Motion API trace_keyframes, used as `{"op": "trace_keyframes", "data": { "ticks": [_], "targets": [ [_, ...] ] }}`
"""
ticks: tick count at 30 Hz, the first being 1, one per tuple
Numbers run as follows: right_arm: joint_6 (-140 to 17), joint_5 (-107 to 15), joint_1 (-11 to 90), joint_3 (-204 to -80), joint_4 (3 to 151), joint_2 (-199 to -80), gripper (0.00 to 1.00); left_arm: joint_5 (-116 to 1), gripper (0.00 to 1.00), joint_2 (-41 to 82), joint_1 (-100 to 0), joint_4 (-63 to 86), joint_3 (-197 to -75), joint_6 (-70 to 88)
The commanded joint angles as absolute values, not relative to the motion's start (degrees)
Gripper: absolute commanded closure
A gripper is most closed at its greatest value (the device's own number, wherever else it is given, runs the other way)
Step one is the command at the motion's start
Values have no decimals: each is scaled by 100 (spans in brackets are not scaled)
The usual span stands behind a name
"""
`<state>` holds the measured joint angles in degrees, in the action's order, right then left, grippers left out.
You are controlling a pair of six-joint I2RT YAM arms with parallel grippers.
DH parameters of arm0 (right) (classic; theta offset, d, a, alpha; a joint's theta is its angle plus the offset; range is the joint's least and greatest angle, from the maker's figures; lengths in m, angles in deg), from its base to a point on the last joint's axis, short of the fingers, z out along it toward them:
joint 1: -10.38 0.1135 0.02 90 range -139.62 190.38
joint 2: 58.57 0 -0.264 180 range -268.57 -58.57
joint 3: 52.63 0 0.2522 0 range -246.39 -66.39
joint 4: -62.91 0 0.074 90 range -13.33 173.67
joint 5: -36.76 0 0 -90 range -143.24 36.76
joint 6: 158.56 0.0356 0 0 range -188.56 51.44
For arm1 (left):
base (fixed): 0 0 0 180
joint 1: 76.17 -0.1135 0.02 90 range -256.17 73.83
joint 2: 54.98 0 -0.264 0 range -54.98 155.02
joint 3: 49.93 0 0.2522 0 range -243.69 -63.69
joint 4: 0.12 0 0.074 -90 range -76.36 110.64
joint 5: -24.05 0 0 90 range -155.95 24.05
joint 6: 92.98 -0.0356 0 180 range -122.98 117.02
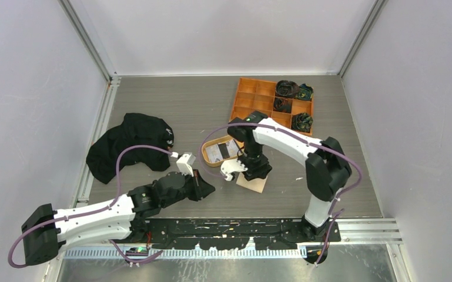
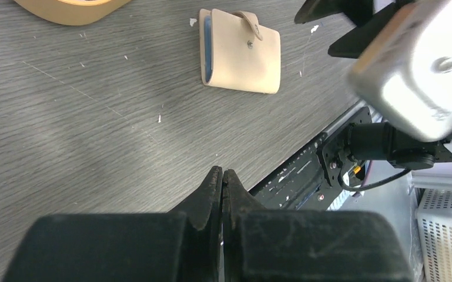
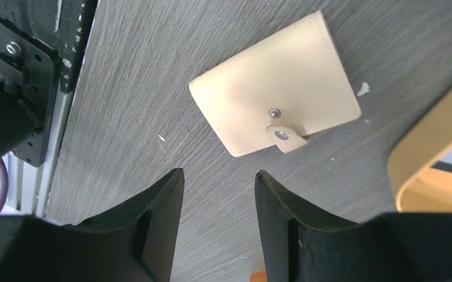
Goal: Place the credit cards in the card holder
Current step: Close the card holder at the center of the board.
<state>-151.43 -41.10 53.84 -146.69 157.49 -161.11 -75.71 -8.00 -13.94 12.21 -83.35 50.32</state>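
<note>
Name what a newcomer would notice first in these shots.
Probably the squarish beige leather-like card holder, folded on the grey wood-grain table with its snap tab undone and the right gripper open just over it. Next come the crumpled black cloth at the table's left and the orange compartment box at the back, with dark bundles in some cells. The left gripper is shut near the front edge.

Each arm has smooth white shell links between bulky black joint housings, the left arm point(image 1: 94, 216) and the right arm point(image 1: 285, 142) alike. A thin purple cable point(image 1: 119, 170) loops along each arm. The left gripper point(image 2: 222, 176) has matte black, wedge-shaped fingers point(image 2: 208, 194). The right gripper point(image 3: 218, 176) has matching black fingers point(image 3: 158, 200) with curved, lightly scuffed tips. Both arms are bolted to a black perforated base plate point(image 1: 235, 226).
</note>
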Motion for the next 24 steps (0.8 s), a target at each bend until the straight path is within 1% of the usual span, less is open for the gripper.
{"op": "trace_keyframes", "data": {
  "ticks": [1,3,5,7,9,10,12,15,18,21,24],
  "targets": [
    [-14798,-3687,5272,-14561,15706,-15481,47,-7385,100,-804,-1346,814,-8289,4897],
    [-14527,-3447,5125,-14304,15422,-15111,47,-7307,99,-724,-1337,607,-8232,4904],
    [-13840,-3229,5019,-13790,14482,-14362,46,-7277,98,-648,-1336,399,-8165,4929],
    [-12905,-3016,4962,-13009,13166,-13493,38,-7275,94,-502,-1337,94,-8088,4980],
    [-11744,-3053,4957,-12090,11794,-12747,26,-7249,91,-277,-1334,-360,-8028,5037],
    [-11402,-3064,4942,-11775,11405,-12498,22,-7224,90,-117,-1338,-604,-8036,5045],
    [-11169,-2983,4769,-11345,11023,-12165,21,-7175,89,277,-1336,-1095,-8143,5048],
    [-10869,-2906,4424,-11093,10592,-12079,24,-7097,92,1021,-1336,-1673,-8459,4992],
    [-10781,-2621,4251,-11077,10410,-12299,30,-7151,97,1772,-1349,-2183,-8781,4930],
    [-10678,-2679,4176,-11100,10180,-12680,38,-7222,100,2397,-1395,-2535,-9010,4905],
    [-10430,-2494,3977,-11506,10585,-13159,44,-7107,100,2846,-1486,-2645,-9265,4880]
  ]
}}
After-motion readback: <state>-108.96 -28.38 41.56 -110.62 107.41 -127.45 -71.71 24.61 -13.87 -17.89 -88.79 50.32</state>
